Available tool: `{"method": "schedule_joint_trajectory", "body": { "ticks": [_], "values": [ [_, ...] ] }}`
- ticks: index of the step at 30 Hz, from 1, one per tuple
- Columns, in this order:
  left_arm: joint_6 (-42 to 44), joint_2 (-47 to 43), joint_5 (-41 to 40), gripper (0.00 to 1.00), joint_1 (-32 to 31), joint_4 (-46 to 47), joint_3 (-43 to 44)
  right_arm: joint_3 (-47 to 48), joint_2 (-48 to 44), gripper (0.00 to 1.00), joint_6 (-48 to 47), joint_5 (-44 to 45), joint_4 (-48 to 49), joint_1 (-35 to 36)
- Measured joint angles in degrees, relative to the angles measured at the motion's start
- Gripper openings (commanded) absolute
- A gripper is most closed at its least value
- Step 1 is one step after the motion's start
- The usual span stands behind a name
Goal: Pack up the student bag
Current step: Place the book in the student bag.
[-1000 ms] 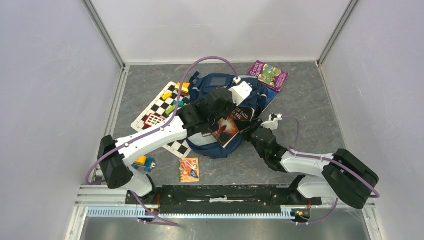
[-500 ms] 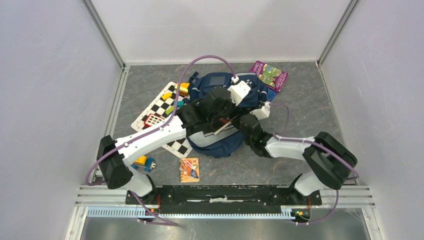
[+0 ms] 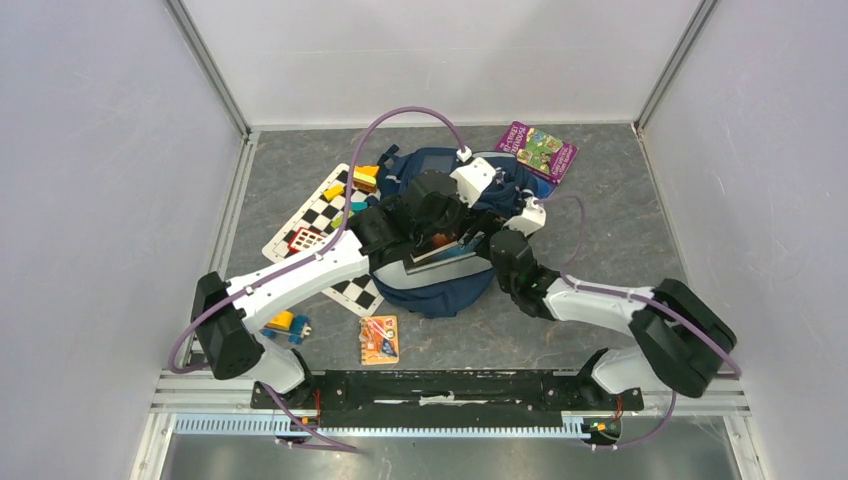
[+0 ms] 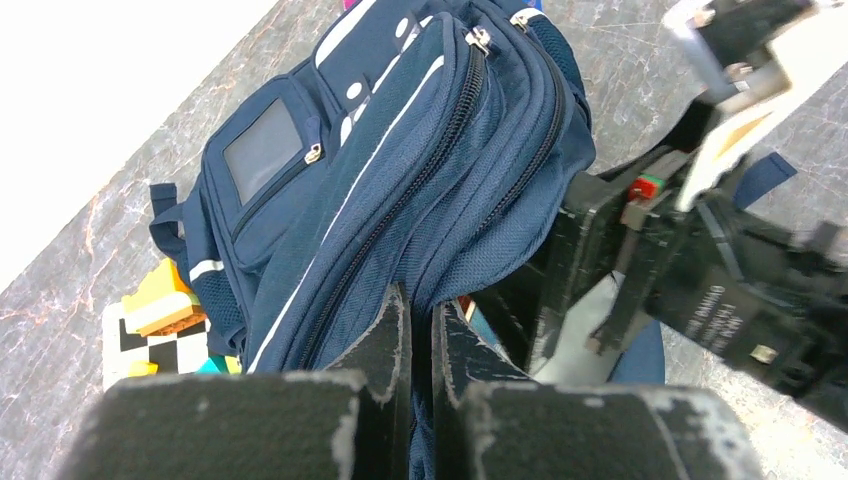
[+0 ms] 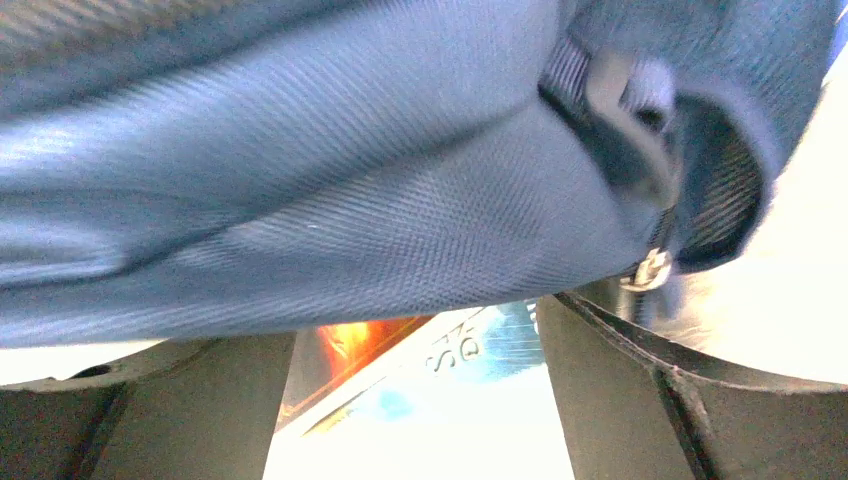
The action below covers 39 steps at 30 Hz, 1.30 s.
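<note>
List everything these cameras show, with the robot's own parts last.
student bag: one, navy blue, centre, beneath both grippers.
books: two, one with an orange and dark cover, one blue, at the bag's opening.
purple book: one, purple and green, far right of the bag.
checkerboard mat: one, black and white, left of the bag.
toy blocks: several, yellow, orange and green, on the mat; count unclear.
loose blocks: small cluster, yellow and blue, near left.
card: one, orange, near side of the bag.
left gripper: black, pinching the bag's fabric.
right gripper: black, jaws wide apart, under the bag's fabric.
</note>
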Motion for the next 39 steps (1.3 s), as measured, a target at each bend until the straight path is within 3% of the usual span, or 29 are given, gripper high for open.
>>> {"method": "schedule_joint_trajectory", "body": {
  "ticks": [7, 13, 19, 27, 39],
  "values": [
    [-1.5, 0.0, 0.1, 0.02, 1.4, -1.1, 0.0, 0.0, -12.5, 0.98, -16.9, -0.2, -8.3, -0.2],
    [-2.8, 0.0, 0.4, 0.02, 3.5, -1.9, 0.6, -4.3, -28.7, 0.98, -28.9, -1.3, -14.2, -0.9],
    [-6.8, 0.0, 3.9, 0.02, 8.0, -2.7, 1.3, -4.1, -34.6, 0.98, -36.1, -2.9, -24.2, -10.7],
    [-8.0, -2.1, 7.1, 0.02, 8.2, -2.6, -2.3, 3.8, -17.7, 0.98, -37.6, -14.8, -29.5, -33.8],
    [-7.9, -2.7, 7.0, 0.02, 8.2, -2.6, -2.7, 34.2, 21.4, 0.98, -42.5, -42.7, -25.7, -50.6]
  ]
}}
